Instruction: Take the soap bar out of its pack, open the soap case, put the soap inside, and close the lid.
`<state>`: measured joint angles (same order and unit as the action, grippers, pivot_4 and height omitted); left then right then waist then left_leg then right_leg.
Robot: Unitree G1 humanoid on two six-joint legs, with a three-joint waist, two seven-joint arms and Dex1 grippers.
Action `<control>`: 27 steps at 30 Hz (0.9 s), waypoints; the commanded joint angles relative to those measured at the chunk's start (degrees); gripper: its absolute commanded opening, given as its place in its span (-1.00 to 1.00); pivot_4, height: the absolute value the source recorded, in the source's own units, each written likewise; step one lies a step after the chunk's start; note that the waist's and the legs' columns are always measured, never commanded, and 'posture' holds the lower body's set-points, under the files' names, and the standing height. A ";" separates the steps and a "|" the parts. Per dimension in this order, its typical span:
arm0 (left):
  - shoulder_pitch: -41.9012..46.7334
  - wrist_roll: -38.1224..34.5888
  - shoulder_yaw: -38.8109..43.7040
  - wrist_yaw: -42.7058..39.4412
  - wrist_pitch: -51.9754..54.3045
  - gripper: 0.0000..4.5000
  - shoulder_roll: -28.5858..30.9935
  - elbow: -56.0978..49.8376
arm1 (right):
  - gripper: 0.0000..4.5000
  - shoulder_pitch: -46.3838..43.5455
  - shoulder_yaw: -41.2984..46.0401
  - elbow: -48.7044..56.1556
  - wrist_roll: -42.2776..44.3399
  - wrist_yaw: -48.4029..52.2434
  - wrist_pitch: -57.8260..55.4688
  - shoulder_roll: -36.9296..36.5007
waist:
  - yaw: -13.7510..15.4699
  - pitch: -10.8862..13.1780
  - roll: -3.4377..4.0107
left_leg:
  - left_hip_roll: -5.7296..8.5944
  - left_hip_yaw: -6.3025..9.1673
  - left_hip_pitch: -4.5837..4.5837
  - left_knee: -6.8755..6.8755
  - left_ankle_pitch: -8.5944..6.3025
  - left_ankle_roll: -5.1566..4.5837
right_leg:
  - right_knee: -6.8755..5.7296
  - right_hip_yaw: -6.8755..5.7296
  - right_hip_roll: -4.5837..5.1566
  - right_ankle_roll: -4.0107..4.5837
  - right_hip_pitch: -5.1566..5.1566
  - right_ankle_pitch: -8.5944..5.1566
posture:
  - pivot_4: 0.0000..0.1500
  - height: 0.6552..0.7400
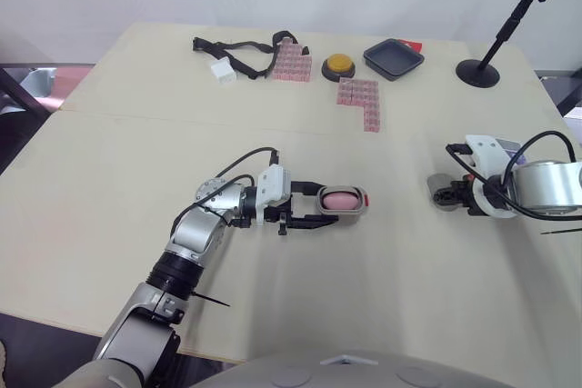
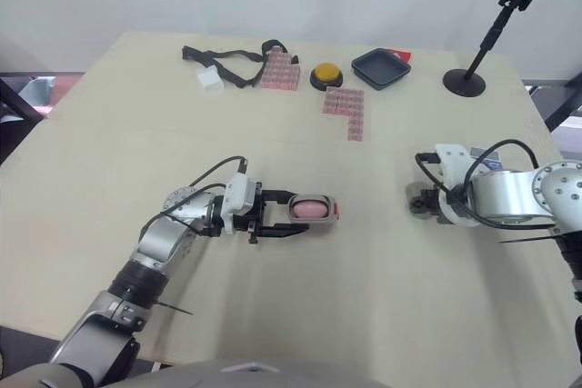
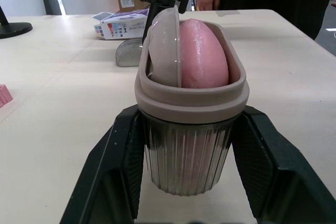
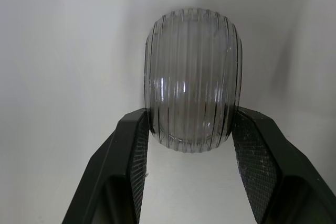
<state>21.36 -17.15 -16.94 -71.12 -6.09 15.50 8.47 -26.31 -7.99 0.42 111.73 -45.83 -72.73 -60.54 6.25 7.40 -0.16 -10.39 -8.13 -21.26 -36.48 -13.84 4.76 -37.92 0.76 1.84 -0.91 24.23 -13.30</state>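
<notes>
The left gripper (image 1: 317, 207) has its two black fingers closed narrowly on the soap case (image 3: 188, 157), one textured pad against each side of the body. The case body is an oval tub of smoky, see-through plastic with fine vertical ribs, and it is topped by a smooth, matte taupe collar with rounded edges. The soap (image 3: 203, 52) sits inside the case. It is a pink, rounded bar with a faintly chalky surface, and its upper part stands clear of the collar. A pale, translucent insert (image 3: 165, 45) lies against one face of the bar. The case is open, and it is held near the middle of the matte beige table (image 1: 136, 152). The right gripper (image 4: 191, 124) is closed on the lid (image 4: 192, 77), with both pads touching its sides. The lid is a domed oval of clear grey plastic with the same vertical ribbing as the body. It rests on the table, well apart from the case. The soap pack (image 3: 122, 24) is a printed cardboard carton lying flat beside the right gripper. At the far side of the table are pink studded blocks (image 1: 358, 95), a yellow dome button (image 1: 338, 64) and a black square tray (image 1: 393, 57).
</notes>
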 commanded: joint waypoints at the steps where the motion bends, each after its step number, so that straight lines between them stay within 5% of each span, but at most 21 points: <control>1: 0.59 -0.19 0.17 0.06 -0.74 -0.15 -0.05 -0.81 | -0.16 -1.00 -0.02 0.66 1.15 0.19 0.76 -1.49 | 0.00 0.00 0.00 | 0.00 0.00 0.00 0.00 0.00 0.00 | 0.00 0.00 0.00 0.00 0.00 0.00 | 1.00 0.85; 7: 0.72 -0.09 0.14 -0.01 -0.77 -0.15 0.02 -0.73 | -0.16 -4.57 -0.22 5.18 -12.01 11.63 -3.70 -2.31 | -0.16 0.00 0.00 | 0.00 0.01 -0.02 0.00 0.00 0.00 | 0.01 0.00 -0.01 -0.01 0.00 0.00 | 1.00 0.85; 11: 1.07 0.24 0.07 -0.19 -0.86 -0.15 0.12 -0.37 | -0.16 -7.56 -5.42 19.44 -37.92 40.98 4.23 -7.60 | -0.05 0.02 -0.01 | -0.01 0.06 -0.05 0.00 -0.01 0.01 | 0.02 -0.03 -0.02 -0.03 0.00 -0.01 | 1.00 0.85; 15: 1.91 0.62 0.29 -0.37 -0.80 -0.15 -0.14 0.54 | -0.16 -8.61 -7.95 23.12 -52.90 62.95 14.38 -10.40 | 0.03 0.03 -0.08 | -0.04 0.15 -0.13 -0.02 -0.02 -0.01 | 0.10 -0.13 0.02 -0.05 -0.01 -0.02 | 1.00 0.85; 21: 4.24 0.82 0.21 -1.15 -0.23 -0.15 -0.59 3.01 | -0.16 -16.29 -10.01 23.10 -61.69 89.97 17.99 -10.59 | -0.17 0.03 -0.07 | -0.06 0.15 -0.12 -0.04 -0.01 -0.04 | 0.02 -0.11 0.03 -0.01 0.00 -0.03 | 1.00 0.85; 27: 6.84 1.62 -0.10 -1.66 -1.10 -0.15 -2.27 6.44 | -0.16 -23.36 -12.66 25.11 -66.55 104.59 16.84 -7.99 | -0.33 0.03 -0.06 | -0.09 0.12 -0.10 -0.19 -0.02 -0.15 | -0.24 -0.06 0.04 0.03 0.01 -0.03 | 1.00 0.85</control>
<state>26.82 -15.10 -16.95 -72.60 -5.94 13.77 15.39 -47.60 -20.57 23.88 46.77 55.29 -55.37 -68.60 5.92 7.43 -0.22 -10.49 -8.02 -21.36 -36.72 -13.86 4.59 -38.20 0.70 1.88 -0.87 24.24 -13.34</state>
